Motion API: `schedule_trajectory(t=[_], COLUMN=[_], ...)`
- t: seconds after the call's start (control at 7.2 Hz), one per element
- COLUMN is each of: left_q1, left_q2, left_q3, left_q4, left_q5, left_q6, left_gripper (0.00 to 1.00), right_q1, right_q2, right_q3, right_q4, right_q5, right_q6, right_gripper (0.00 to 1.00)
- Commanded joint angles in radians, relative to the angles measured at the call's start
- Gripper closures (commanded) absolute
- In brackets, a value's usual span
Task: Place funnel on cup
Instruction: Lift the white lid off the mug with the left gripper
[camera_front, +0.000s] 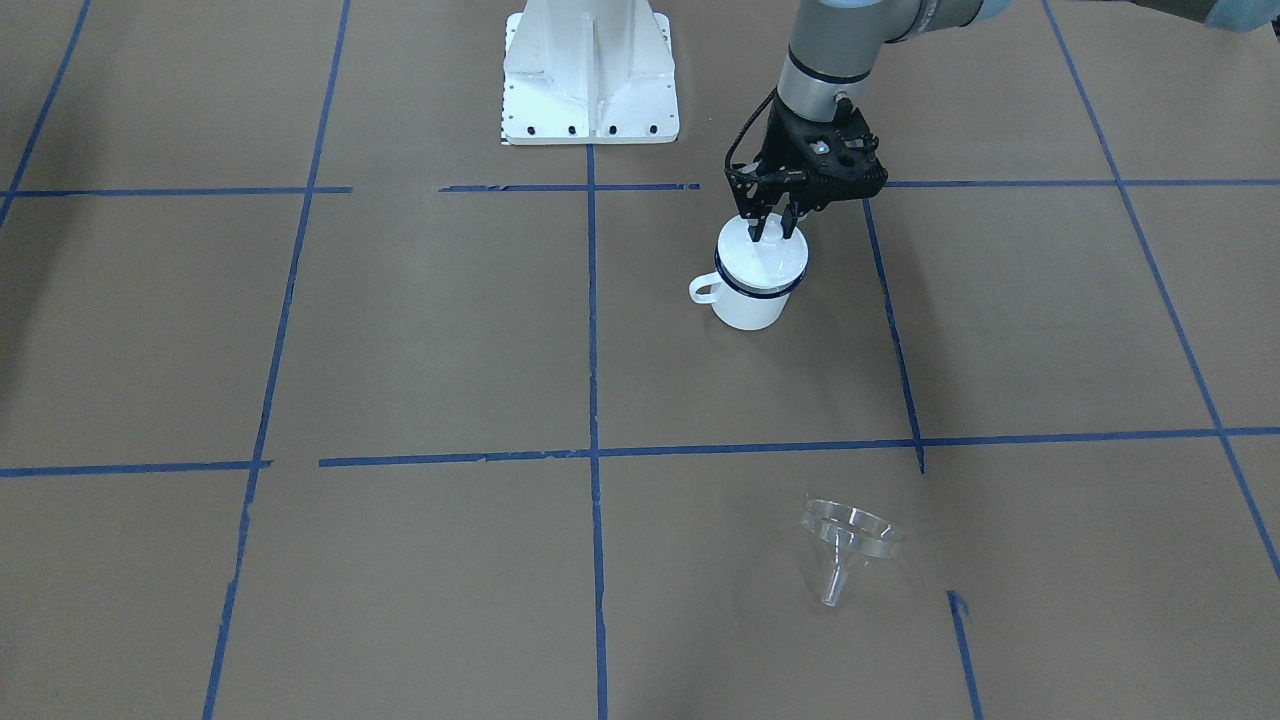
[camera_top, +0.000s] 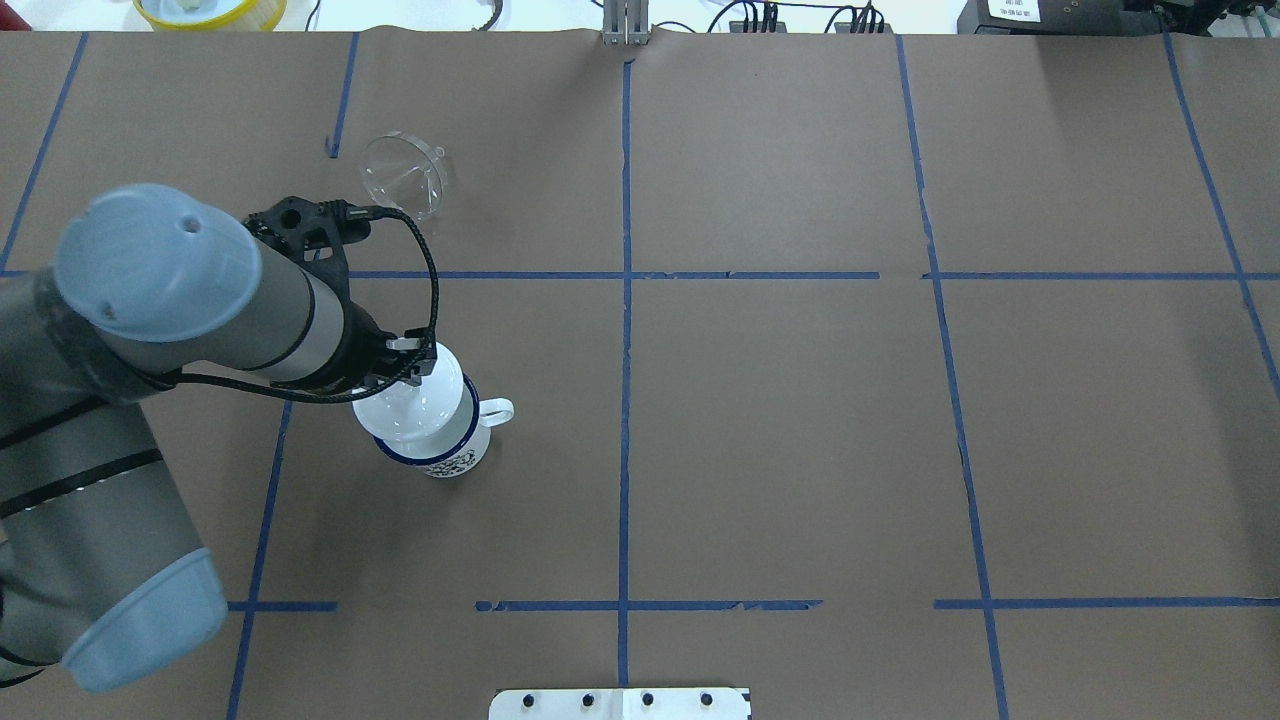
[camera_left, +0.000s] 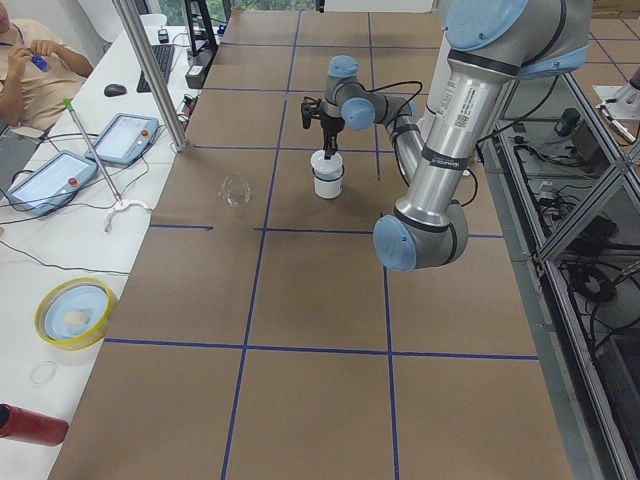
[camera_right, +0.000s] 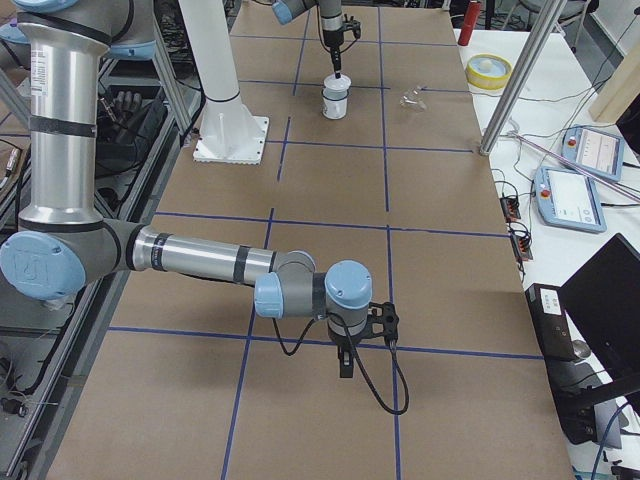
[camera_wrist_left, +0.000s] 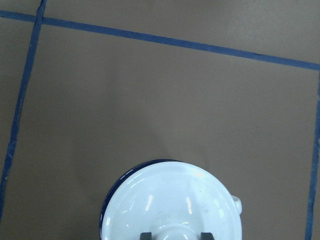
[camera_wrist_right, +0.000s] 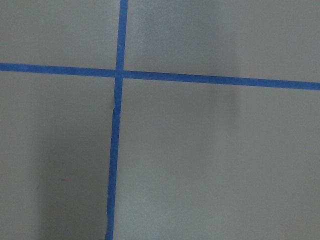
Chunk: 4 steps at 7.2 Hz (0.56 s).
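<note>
The funnel (camera_front: 850, 540) lies tipped on its side on the brown desk (camera_front: 400, 330), wide rim up and spout aimed at the operators' edge. It is well apart from the left tool (camera_front: 768, 228), with a blue tape line (camera_front: 760, 448) running between them. Nothing touches it.

Over to the cup (camera_front: 752, 300): upright in the next square toward the robot, its loop handle pointing to the robot's right. A white lid (camera_front: 765, 255) covers its mouth, with the dark blue rim peeking out under the lid's edge.

The left arm (camera_top: 180, 300) reaches in from the overhead view's left, and its wrist bends so the left tool points down over the cup. It is closed on the lid's knob (camera_wrist_left: 175, 232). The left wrist view settles that, showing the fingertips (camera_wrist_left: 146, 235) pressed against either side of the knob. Whether the lid rests on the cup or rides just above it, I cannot tell.

The overhead view adds a dark printed mark on the cup's wall (camera_top: 445, 465), which the front-facing view does not show.

The right arm (camera_right: 200, 262) appears only in the exterior right view, forearm stretched low and level. The right tool (camera_right: 345, 368) points down at the desk, far from both cup and funnel, and I cannot tell if it is open or closed. Its wrist camera sees only crossing tape.
</note>
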Motion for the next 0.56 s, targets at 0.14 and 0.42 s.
schedule_trajectory(t=[0.14, 0.42], left_q1=[-0.083, -0.072], left_q2=[0.223, 0.386], left_q3=[-0.25, -0.184], left_q4=[0.088, -0.162], left_q5=[-0.008, -0.006], left_q6=[0.242, 0.191], left_gripper=[1.0, 1.0], right_q1=[0.0, 0.0], right_q2=[0.0, 0.0], right_q3=[0.0, 0.0], right_q4=[0.0, 0.0], right_q5=[0.0, 0.0], right_q6=[0.0, 0.0], right_gripper=[0.0, 0.0])
